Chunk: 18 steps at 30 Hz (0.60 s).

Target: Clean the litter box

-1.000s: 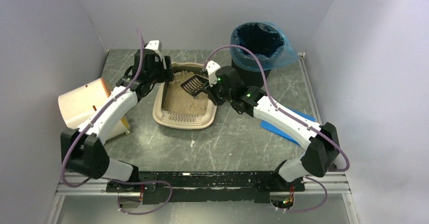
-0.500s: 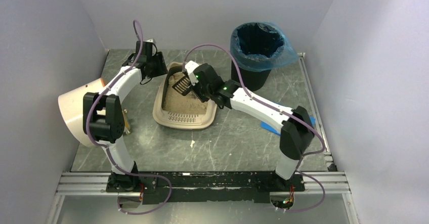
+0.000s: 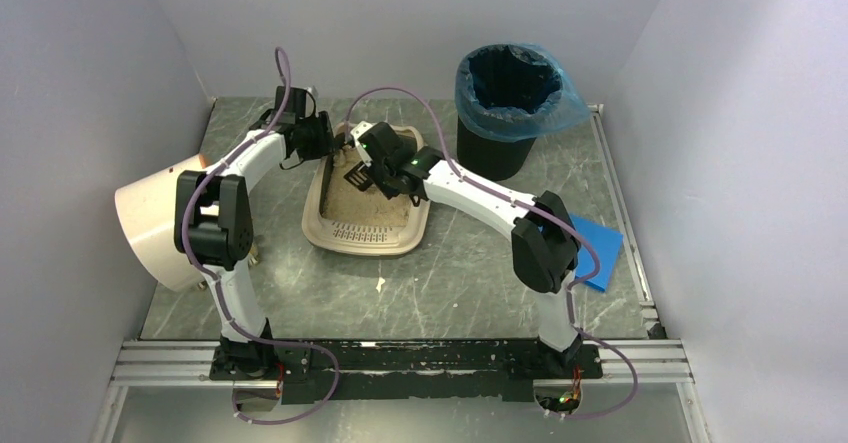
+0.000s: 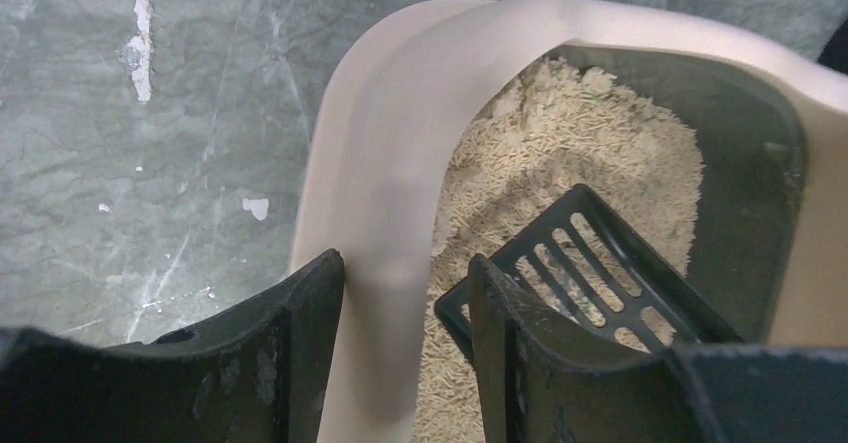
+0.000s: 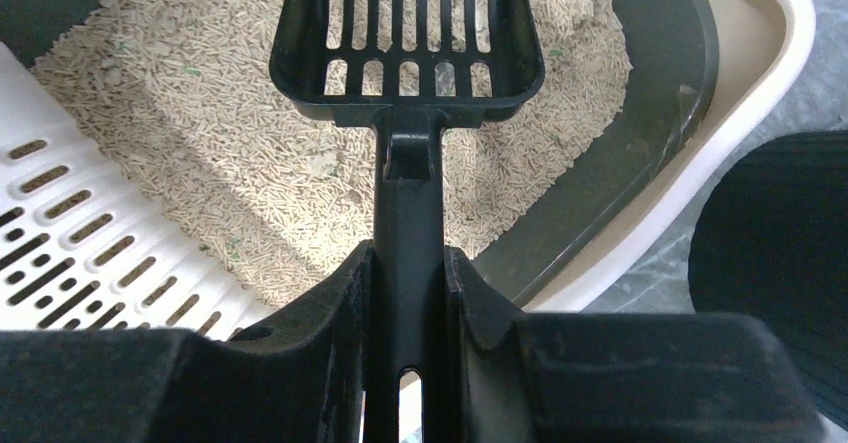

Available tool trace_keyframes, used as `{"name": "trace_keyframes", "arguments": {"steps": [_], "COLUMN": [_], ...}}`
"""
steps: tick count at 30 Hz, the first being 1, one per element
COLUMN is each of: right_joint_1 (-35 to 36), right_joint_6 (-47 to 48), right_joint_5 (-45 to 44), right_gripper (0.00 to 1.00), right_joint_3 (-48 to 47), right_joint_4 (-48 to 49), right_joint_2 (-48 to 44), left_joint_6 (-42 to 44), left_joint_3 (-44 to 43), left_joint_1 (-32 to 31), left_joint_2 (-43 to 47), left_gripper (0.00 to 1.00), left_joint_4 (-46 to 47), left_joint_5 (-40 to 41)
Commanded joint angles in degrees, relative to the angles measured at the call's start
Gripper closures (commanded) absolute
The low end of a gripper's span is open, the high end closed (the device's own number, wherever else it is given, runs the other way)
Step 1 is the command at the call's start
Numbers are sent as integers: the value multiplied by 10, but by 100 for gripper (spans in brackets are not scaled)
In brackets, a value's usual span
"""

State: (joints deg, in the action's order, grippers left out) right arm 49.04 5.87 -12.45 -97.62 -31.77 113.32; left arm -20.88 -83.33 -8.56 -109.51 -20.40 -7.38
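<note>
The beige litter box (image 3: 365,235) sits mid-table, its slotted grate lip toward me and tan litter inside. My left gripper (image 3: 325,148) straddles its far-left rim (image 4: 400,113). The outer finger (image 4: 310,313) lies against the rim. The inner finger (image 4: 500,313) stands inside, with a thin strip of litter showing between it and the rim. My right gripper (image 5: 408,253) is shut on the handle of a black slotted scoop (image 5: 400,103). The scoop (image 3: 356,175) hangs just over the litter at the far end, and its corner (image 4: 600,253) lies beside the left inner finger.
A black bin with a blue liner (image 3: 510,93) stands at the back right, close to the box's right wall (image 5: 760,23). A cream drum (image 3: 160,223) lies on its side at the left. A blue pad (image 3: 595,248) lies at the right. A litter crumb (image 3: 380,284) lies on the table.
The left gripper settled over the box's far-left rim and its jaws narrowed. The right arm carried the scoop leftward to the far-left part of the litter, uncovering the blue pad.
</note>
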Motion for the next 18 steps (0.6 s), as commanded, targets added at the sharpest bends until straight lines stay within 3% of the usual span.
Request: {"name": "trace_keyframes", "arguments": {"steps": [1, 5, 18], "right_joint_1": [1, 0, 0], "right_joint_6": [-16, -19, -52], "right_joint_5": [-27, -27, 1], "right_gripper": [100, 100, 100], "right_joint_3": [-31, -46, -9], "right_joint_4": [-32, -33, 117], "right_joint_2": [20, 41, 73], "left_joint_6": [16, 20, 14], "left_joint_3": [-14, -14, -4], "left_joint_1": [5, 4, 4], "left_joint_2": [-15, -20, -19], "left_gripper": [48, 51, 56], "left_joint_4": [-1, -2, 8], "left_joint_5": [-34, -38, -79]}}
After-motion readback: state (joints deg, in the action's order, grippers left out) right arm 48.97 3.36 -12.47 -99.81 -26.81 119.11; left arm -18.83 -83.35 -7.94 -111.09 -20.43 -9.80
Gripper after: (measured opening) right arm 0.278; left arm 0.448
